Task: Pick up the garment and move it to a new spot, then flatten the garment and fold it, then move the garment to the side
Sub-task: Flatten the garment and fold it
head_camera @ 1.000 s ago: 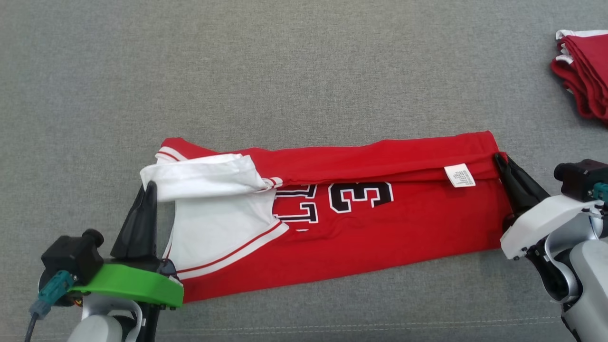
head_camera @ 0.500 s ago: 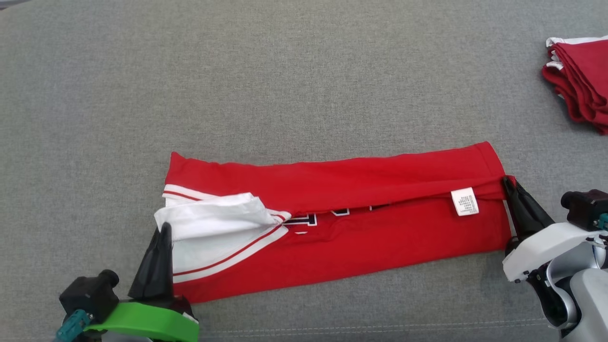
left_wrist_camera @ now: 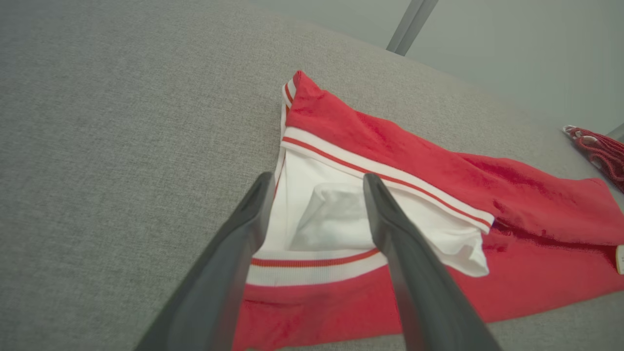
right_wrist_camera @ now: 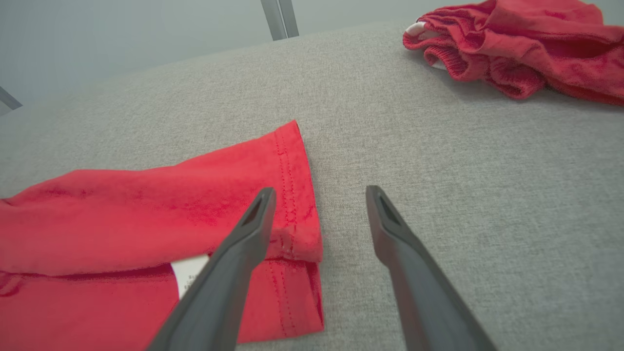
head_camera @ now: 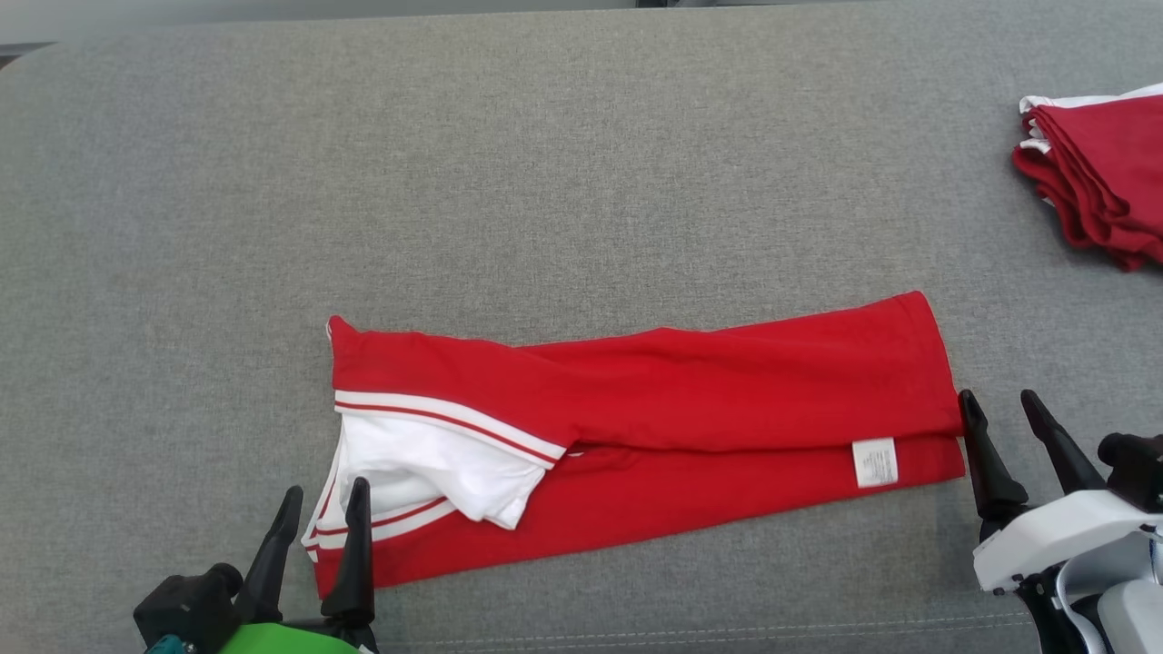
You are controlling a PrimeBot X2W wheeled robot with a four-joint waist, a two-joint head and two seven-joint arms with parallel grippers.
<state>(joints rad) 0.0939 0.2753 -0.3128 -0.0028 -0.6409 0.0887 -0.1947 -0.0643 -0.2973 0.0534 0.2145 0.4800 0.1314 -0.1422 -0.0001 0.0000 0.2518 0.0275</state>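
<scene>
The garment (head_camera: pixel 690 400), a red jersey with white, red-striped trim, lies folded into a long band across the grey surface. Its white lining shows at the left end (left_wrist_camera: pixel 336 219), and a small white label sits near its right end (head_camera: pixel 875 462). My left gripper (head_camera: pixel 323 509) is open at the garment's lower-left corner, fingers straddling the white trim with nothing clamped. My right gripper (head_camera: pixel 998 407) is open just off the garment's right hem (right_wrist_camera: pixel 292 195), one finger over the hem's edge, holding nothing.
A pile of folded red cloth (head_camera: pixel 1095 173) lies at the far right of the grey padded surface (head_camera: pixel 545 182); the same pile (right_wrist_camera: pixel 516 44) appears in the right wrist view. A stitched seam (head_camera: pixel 681 631) runs along the front edge.
Both grippers were shut on the garment's ends and are now open, off the cloth. The upper layer has come down over the printed numbers. The head camera has shifted.
</scene>
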